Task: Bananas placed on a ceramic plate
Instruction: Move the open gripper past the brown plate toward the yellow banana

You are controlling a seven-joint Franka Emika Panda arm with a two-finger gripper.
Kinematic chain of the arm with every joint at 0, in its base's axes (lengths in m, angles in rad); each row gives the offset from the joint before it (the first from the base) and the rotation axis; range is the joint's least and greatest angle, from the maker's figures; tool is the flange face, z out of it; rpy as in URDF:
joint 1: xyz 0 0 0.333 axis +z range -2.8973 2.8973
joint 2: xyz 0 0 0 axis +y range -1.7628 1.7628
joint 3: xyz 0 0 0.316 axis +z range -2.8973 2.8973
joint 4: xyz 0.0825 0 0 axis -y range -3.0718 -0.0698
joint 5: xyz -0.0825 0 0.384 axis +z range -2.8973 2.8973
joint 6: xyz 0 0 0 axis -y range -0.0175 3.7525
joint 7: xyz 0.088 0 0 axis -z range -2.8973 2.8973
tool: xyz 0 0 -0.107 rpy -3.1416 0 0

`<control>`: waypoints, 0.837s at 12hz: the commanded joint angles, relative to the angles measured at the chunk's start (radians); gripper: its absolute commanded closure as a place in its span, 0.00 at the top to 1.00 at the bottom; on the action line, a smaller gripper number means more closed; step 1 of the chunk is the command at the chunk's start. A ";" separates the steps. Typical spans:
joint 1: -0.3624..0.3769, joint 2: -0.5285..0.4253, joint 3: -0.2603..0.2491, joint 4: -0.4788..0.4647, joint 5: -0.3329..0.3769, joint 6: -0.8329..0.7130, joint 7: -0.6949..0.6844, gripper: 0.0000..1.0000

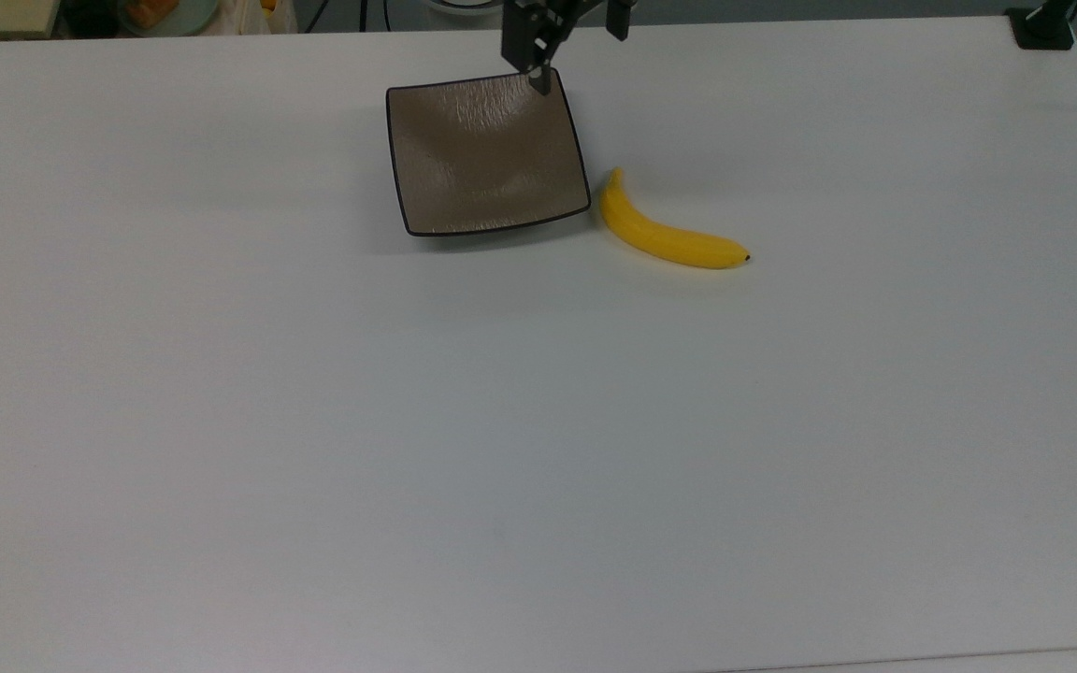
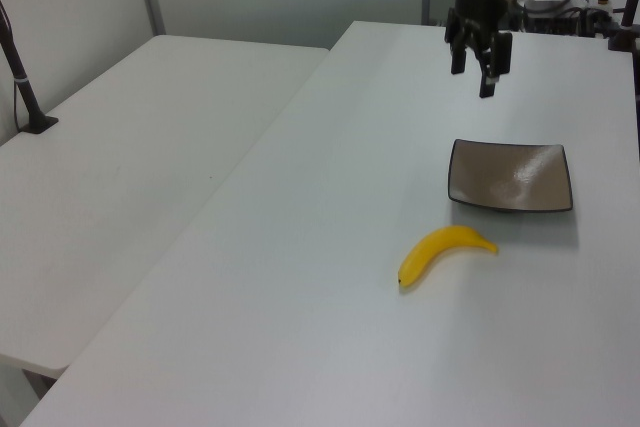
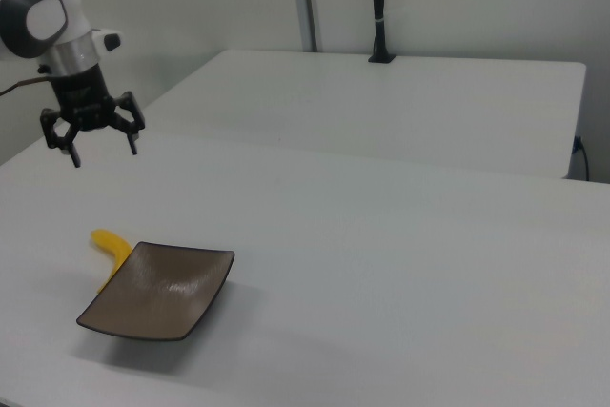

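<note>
one yellow banana [image 1: 667,236] lies on the white table [image 1: 538,449], flat on its side, just beside the ceramic plate [image 1: 487,154] but not on it. in the top view the banana is at the plate's right, near the lower right corner of the plate; its stem end points up toward the plate's edge and its small dark tip points to the top view's right. a narrow strip of table is between the stem end and the black rim, so they look apart. in the left view the banana [image 2: 443,250] is below the plate [image 2: 510,176] and a little to the left view's left. in the right view a short yellow piece of the banana [image 3: 112,246] comes out behind the left edge of the plate [image 3: 157,290]; the rest is hidden by the plate.

the plate is square, brownish-grey and glossy, with corners that turn up, and nothing lies in it.

the gripper [image 2: 475,74] hangs in the air above the table, with the fingers pointing down. in the top view the gripper [image 1: 576,56] is over the plate's upper right corner. in the right view the gripper [image 3: 103,152] is higher than the plate and above its left side. the two fingers stand wide apart, and nothing is between them.
</note>
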 commanded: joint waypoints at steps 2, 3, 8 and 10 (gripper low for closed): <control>-0.003 0.028 0.064 -0.035 -0.007 0.018 -0.015 1.00; 0.001 0.037 0.064 -0.040 -0.002 0.027 -0.014 1.00; 0.007 0.098 0.077 -0.165 -0.001 0.246 0.029 1.00; 0.009 0.149 0.078 -0.181 -0.002 0.318 0.051 1.00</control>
